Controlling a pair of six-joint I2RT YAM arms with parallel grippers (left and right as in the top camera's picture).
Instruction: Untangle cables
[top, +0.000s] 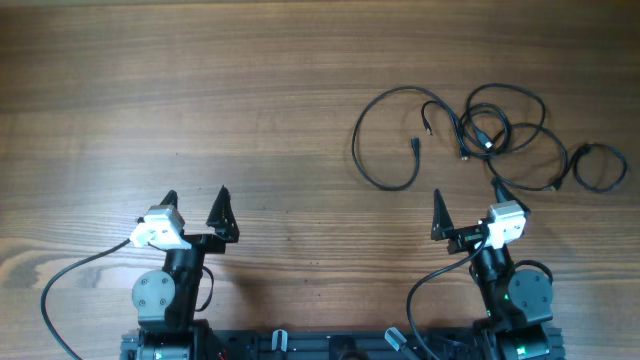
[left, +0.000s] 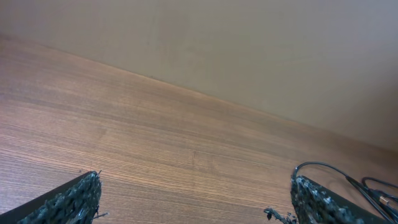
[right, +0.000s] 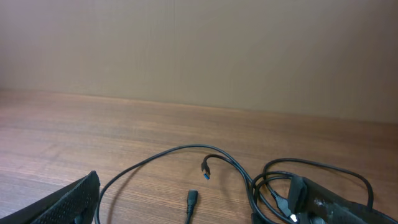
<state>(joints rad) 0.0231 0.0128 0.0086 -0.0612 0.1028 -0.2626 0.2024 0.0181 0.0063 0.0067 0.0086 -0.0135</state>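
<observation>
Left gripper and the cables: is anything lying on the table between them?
Nothing. In the overhead view only bare wooden table separates the open left gripper from the cables; the left wrist view shows the same bare wood.

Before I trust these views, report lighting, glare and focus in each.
Overhead: uneven, soft light, a pale sheen on the table's left side; cables sharp, shadows faint. Left wrist: wood grain crisp, left tool cropped by the bottom edge. Right wrist: near cables clear, right tool dark and low in detail.

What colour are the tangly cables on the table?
The cables are black, with a pale tip on one plug. The overhead view shows them best.
</observation>
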